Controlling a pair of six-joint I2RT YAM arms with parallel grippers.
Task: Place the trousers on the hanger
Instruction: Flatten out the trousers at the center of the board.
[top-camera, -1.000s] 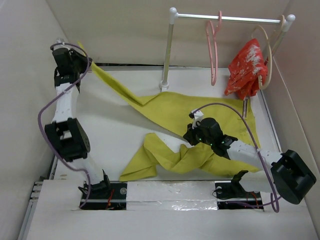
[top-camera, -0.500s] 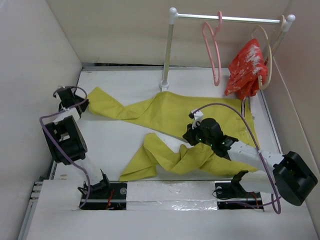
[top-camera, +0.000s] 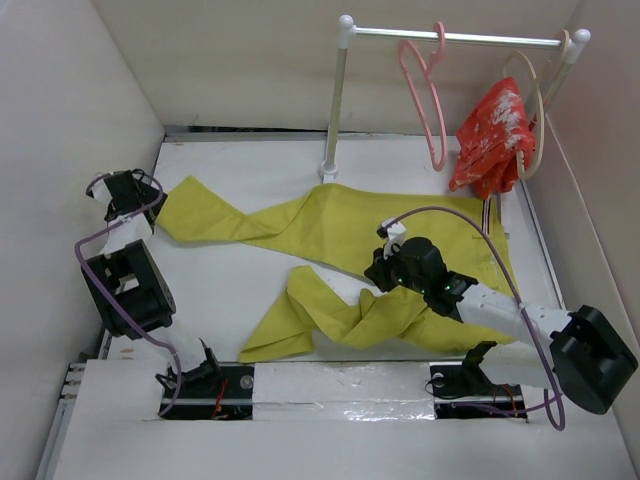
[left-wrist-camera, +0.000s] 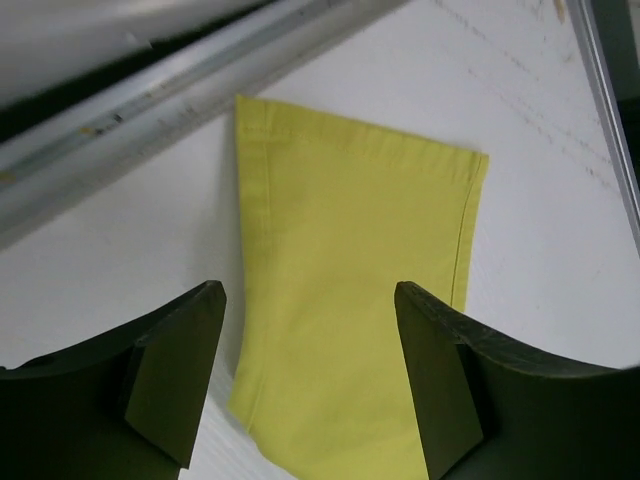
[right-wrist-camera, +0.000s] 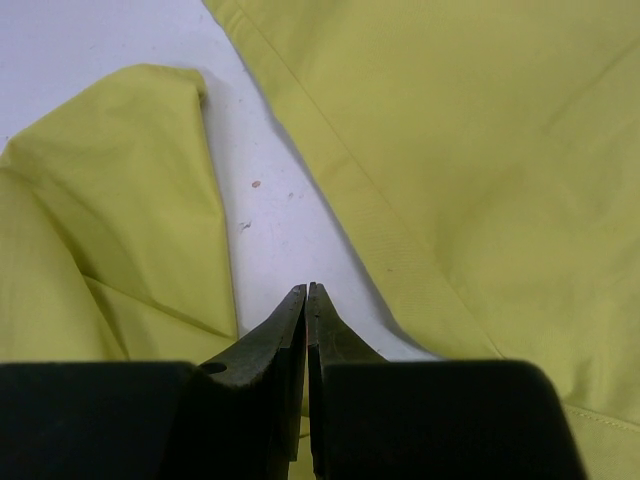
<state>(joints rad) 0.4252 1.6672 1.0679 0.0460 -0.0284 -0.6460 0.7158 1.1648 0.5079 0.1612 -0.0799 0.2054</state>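
The mustard-yellow trousers (top-camera: 400, 225) lie spread on the white table. One leg stretches flat to the left, the other is crumpled near the front (top-camera: 320, 315). My left gripper (top-camera: 125, 190) is at the far left, open, just off that leg's end. In the left wrist view the cuff (left-wrist-camera: 350, 250) lies flat below the open left gripper (left-wrist-camera: 310, 290), untouched. My right gripper (top-camera: 385, 265) is low over the crotch area. The right wrist view shows this gripper (right-wrist-camera: 307, 290) shut, above bare table between two folds of the trousers (right-wrist-camera: 480, 150). The pink hanger (top-camera: 425, 90) hangs empty on the rail.
A white rack with a top rail (top-camera: 450, 38) and post (top-camera: 335, 100) stands at the back. A beige hanger with a red patterned garment (top-camera: 495, 130) hangs at its right end. Walls close in on the left, back and right. A metal edge strip (left-wrist-camera: 200, 80) runs past the cuff.
My left arm came down from high at the back left, laid the trouser leg flat to the left, opened and let the cuff go. The right arm stayed still.
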